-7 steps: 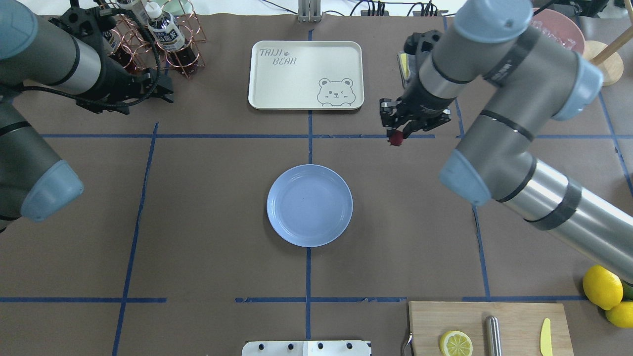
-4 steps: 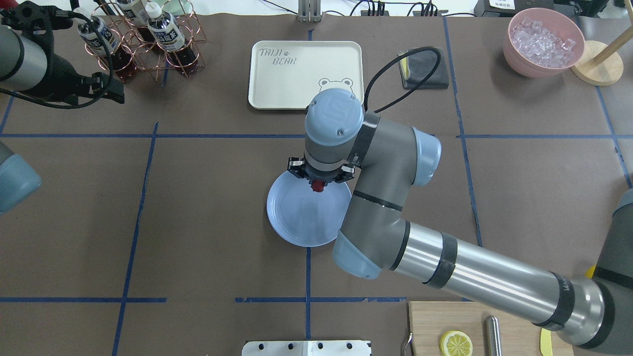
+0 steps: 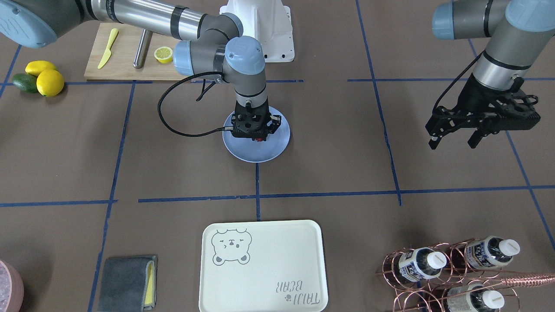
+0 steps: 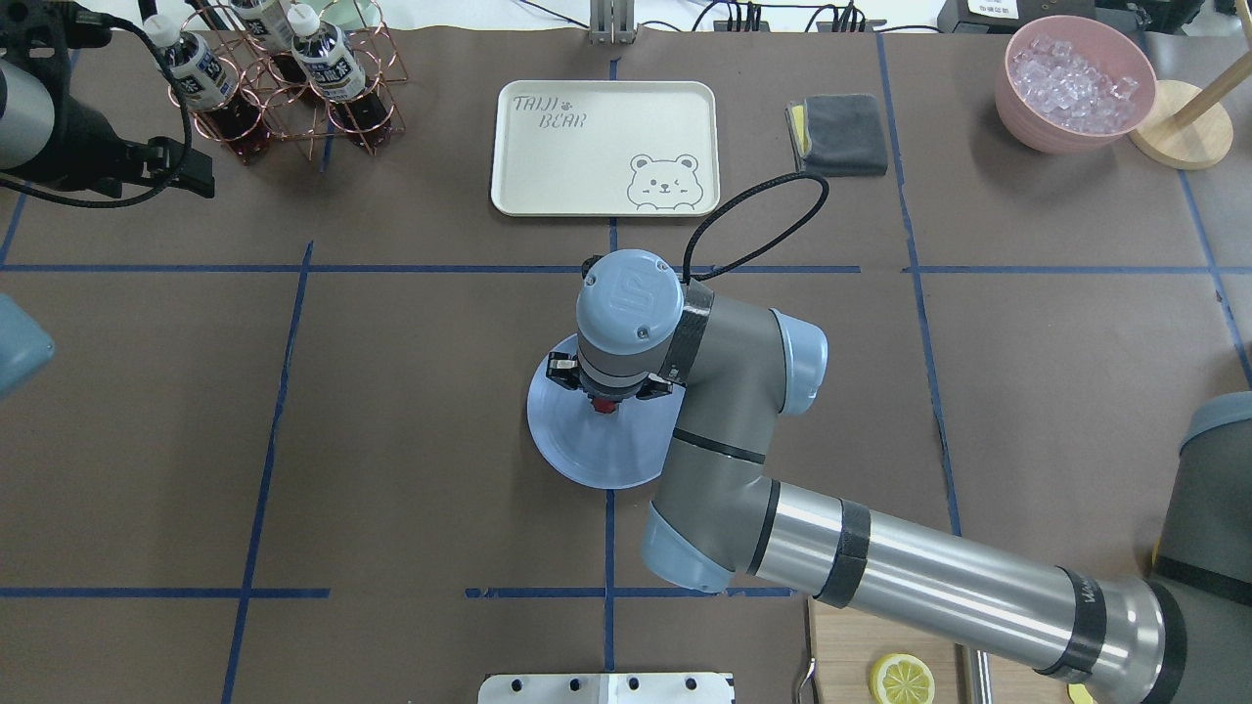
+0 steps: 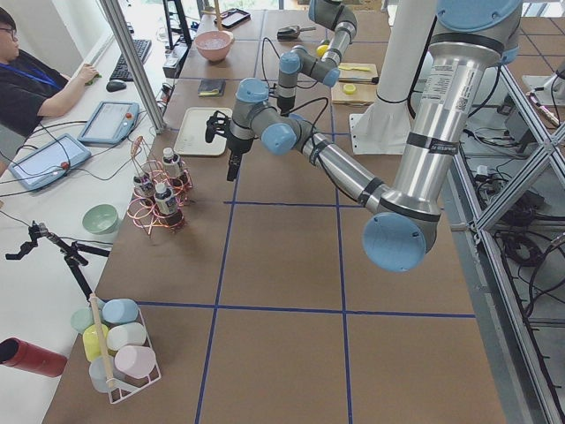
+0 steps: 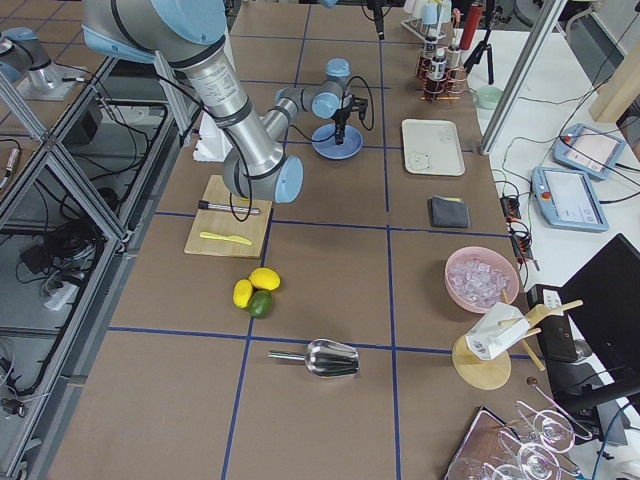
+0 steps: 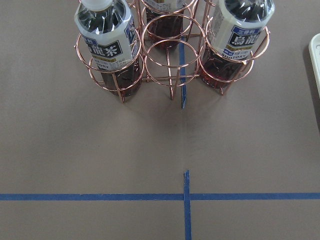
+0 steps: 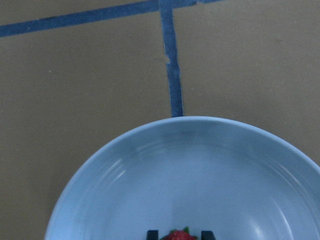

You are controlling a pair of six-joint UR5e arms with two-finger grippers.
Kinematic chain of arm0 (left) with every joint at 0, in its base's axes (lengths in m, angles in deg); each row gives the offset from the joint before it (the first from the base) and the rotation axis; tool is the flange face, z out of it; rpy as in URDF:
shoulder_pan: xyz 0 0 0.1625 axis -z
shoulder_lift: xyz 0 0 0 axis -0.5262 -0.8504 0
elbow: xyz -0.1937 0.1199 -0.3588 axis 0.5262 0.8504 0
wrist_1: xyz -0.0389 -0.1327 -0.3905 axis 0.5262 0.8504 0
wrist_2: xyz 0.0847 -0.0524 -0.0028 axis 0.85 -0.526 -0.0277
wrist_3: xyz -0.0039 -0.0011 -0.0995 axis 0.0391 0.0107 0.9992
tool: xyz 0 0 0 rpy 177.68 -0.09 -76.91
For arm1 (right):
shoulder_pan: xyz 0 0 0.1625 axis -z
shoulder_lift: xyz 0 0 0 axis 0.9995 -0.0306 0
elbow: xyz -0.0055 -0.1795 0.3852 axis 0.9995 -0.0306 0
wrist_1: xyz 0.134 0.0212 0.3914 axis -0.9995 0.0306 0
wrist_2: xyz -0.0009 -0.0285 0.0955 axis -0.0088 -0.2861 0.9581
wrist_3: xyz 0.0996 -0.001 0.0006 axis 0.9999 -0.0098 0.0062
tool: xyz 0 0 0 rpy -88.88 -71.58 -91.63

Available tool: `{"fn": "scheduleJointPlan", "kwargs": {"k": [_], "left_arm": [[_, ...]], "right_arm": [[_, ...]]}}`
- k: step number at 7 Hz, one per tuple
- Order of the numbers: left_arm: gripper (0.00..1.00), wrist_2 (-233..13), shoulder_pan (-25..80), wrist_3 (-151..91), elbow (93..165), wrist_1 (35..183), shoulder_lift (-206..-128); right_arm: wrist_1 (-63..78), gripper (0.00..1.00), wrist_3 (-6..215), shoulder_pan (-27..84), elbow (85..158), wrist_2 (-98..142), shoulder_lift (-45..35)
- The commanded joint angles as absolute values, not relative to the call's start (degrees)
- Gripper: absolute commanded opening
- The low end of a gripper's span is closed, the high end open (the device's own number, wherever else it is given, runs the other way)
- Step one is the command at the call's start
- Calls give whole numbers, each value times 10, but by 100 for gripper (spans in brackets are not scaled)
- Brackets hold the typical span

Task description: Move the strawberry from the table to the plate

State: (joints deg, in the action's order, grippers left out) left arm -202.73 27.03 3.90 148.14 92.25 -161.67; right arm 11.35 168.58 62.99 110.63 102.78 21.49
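The light-blue plate point(image 4: 587, 462) lies at the middle of the brown table point(image 4: 411, 391). My right gripper point(image 4: 604, 403) points straight down over the plate's far half, shut on the small dark-red strawberry point(image 4: 605, 406). In the right wrist view the strawberry point(image 8: 177, 235) shows at the bottom edge between the two dark fingertips point(image 8: 151, 234), just above the plate point(image 8: 200, 170). Whether the berry touches the plate I cannot tell. My left gripper point(image 3: 453, 142) hovers open and holding nothing, far off near the bottle rack.
A cream bear tray point(image 4: 604, 147) lies beyond the plate. The copper rack with bottles point(image 4: 284, 78) is at the far left, a grey cloth point(image 4: 839, 134) and a pink bowl of ice point(image 4: 1076, 83) at the far right. The cutting board point(image 3: 125, 65), lemons point(image 3: 50, 82) and avocado sit near the robot's right.
My right arm carried the strawberry from the tape line at the far right to above the plate, then shifted a little further over it. The left arm drew back to the left.
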Motion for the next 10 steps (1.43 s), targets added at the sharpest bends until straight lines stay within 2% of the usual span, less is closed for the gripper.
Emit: {"fn": "scheduleJointPlan", "kwargs": {"k": [1,3,5,6,7,8,10], "left_arm": [[100,-2027,271,39,1477,924,-1617],[100,-2027,271,39,1476,926,-1617],[100,-2032,292,-11,1475,921,-1606],[100,-2088,332,-76,1457,920,-1596],[100,-2133,391,-181,1432,920,-1571],[100,-2150,455,-300,1399,919,-1541],[100,-2165,574,-522,1283,893,-1539]], "right_arm": [[114,100,1683,622,1110,1044,212],[166,100,1678,582,1174,1093,207],[335,100,1562,506,1313,1143,184],[412,100,1442,455,1381,1145,142],[419,100,1349,391,1418,1183,80],[413,100,1241,318,1427,1232,19],[412,100,964,163,1401,1289,-96]]}}
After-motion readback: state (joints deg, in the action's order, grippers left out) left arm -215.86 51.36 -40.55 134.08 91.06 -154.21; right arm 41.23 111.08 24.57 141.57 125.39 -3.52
